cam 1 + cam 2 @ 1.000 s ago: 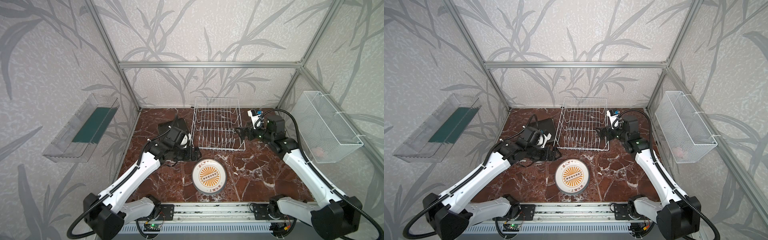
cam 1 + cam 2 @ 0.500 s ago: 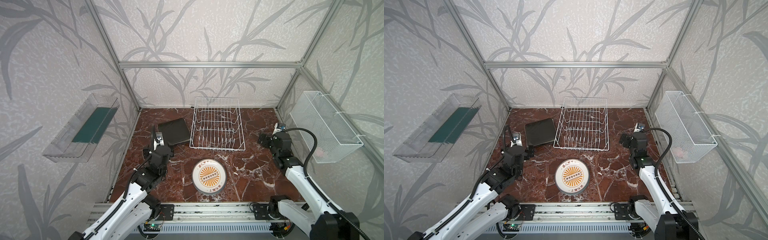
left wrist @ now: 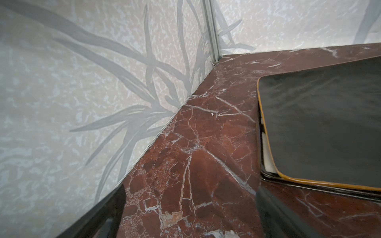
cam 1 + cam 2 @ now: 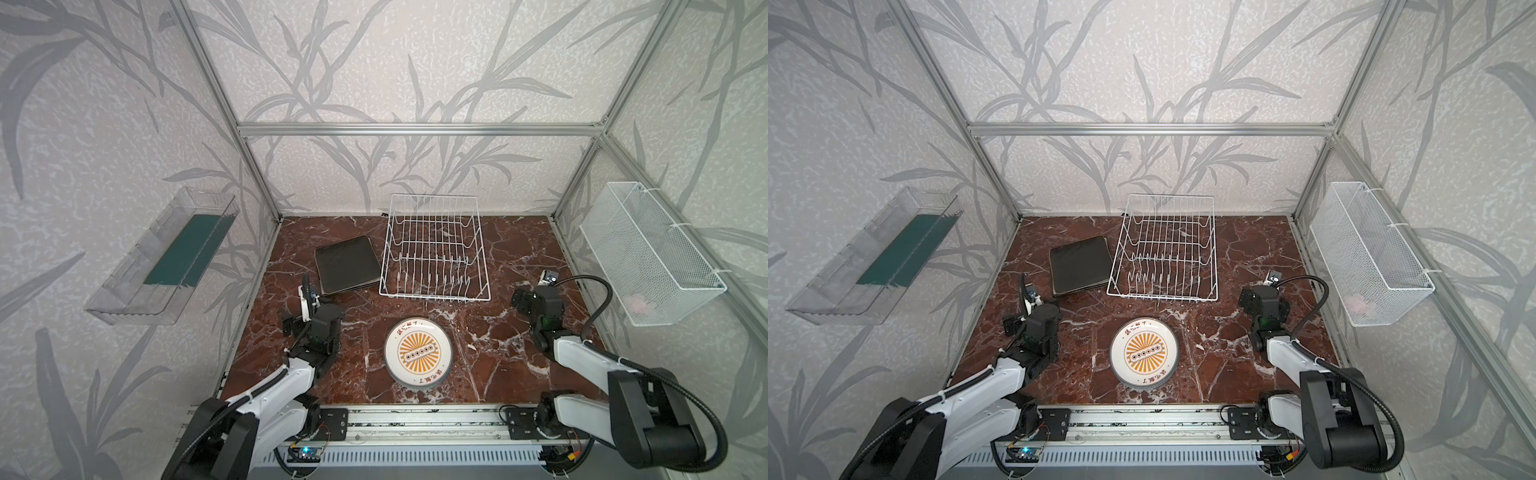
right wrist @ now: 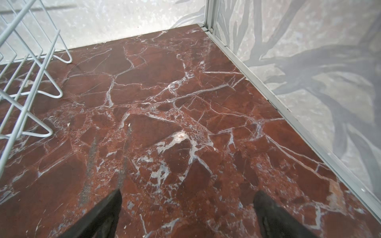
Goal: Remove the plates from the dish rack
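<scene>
The white wire dish rack stands at the back middle of the marble table with nothing between its prongs. A stack of square black-backed plates lies face down just left of it. Round sunburst plates are stacked in front of the rack. My left gripper hovers open and empty in front of the square plates. Right of the rack's near corner, my right gripper is open over bare marble.
A clear plastic tray hangs on the left wall. A fine-mesh white basket hangs on the right wall. An aluminium rail runs along the table's front edge, and frame posts stand at the back corners.
Both arms have pulled back toward the front: the left gripper from by the rack's near left corner, the right from the rack's right side. Both stayed open.
</scene>
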Tool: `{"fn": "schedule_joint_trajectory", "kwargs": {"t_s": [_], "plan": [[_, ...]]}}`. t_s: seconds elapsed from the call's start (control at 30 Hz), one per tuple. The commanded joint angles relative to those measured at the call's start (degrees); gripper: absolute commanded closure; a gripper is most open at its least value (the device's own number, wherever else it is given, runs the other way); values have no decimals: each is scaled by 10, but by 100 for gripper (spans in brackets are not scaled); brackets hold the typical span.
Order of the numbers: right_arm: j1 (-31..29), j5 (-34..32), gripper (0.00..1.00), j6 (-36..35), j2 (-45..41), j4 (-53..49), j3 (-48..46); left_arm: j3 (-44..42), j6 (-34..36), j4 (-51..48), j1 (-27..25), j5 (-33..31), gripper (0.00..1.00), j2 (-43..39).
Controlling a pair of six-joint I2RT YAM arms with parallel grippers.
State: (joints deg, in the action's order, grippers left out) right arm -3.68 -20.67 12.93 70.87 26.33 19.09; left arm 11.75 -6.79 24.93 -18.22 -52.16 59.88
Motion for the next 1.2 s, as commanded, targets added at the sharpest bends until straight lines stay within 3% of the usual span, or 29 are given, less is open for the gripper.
{"fn": "schedule_joint_trajectory", "kwargs": {"t_s": [0.0, 0.1, 0.23, 0.27, 0.33, 0.43, 0.57, 0.7, 0.73, 0.8, 0.87, 0.97, 1.07, 1.17], "plan": [[-1, 32, 1, -46, 24, 107, 0, 16, -13, 118, 32, 29, 1, 37], [-1, 48, 1, -83, 53, 142, 9, 34, 32, 179, 66, 76, 1, 100], [-1, 87, 1, -115, 142, 324, -22, 51, 91, 303, 94, 117, 1, 196], [-3, 105, 1, -122, 147, 317, -19, 61, 102, 312, 96, 119, 1, 214], [-5, 123, 1, -126, 149, 266, -2, 96, 87, 231, 100, 138, 1, 216], [-13, 129, 1, -145, 198, 344, -4, 117, 66, 184, 112, 176, 1, 218], [-16, 122, 1, -140, 166, 232, 28, 122, 66, 185, 127, 217, 1, 223], [-18, 121, 1, -143, 178, 268, 19, 121, 43, 179, 152, 325, 1, 231], [-18, 121, 1, -143, 175, 259, 21, 101, 42, 237, 160, 345, 1, 260], [-18, 121, 1, -143, 171, 249, 24, 64, 61, 412, 159, 318, 1, 327], [-18, 122, 1, -143, 173, 253, 23, 64, 19, 305, 171, 327, 1, 266], [-18, 121, 1, -143, 172, 250, 23, 71, 25, 369, 186, 339, 1, 311], [-18, 121, 1, -143, 172, 250, 24, 104, 12, 240, 185, 345, 1, 274], [-18, 121, 1, -143, 172, 250, 24, 83, 35, 340, 184, 354, 1, 306]]}}
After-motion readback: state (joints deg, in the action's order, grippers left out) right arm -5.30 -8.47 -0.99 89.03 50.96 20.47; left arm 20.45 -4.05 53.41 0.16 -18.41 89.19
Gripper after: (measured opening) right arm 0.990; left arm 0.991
